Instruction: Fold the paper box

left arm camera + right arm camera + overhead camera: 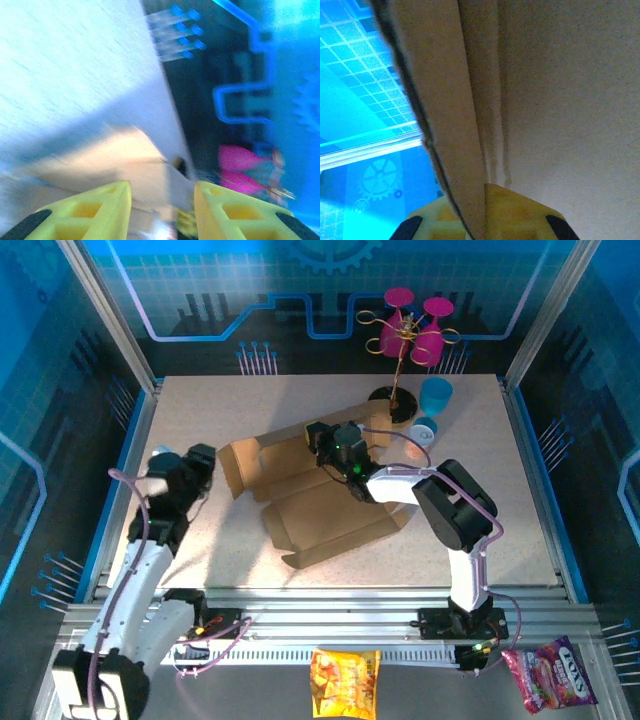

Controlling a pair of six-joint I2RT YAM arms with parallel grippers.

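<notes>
My right gripper (318,438) pinches the paper box (330,515); my left gripper (203,462) is part open beside it.

The paper box lies mid-surface (200,410) as a creased brown sheet, its flaps spread flat toward my bases. My right gripper (475,220) is clamped on a raised flap at the sheet's far edge, and the flap's edge (450,100) runs down between its yellow fingers (520,210). My left gripper (161,192) sits just off the sheet's left flap (125,155), fingers (100,210) partly apart with nothing between them; that view is blurred. A blue cup (436,395) stands behind on the right.
</notes>
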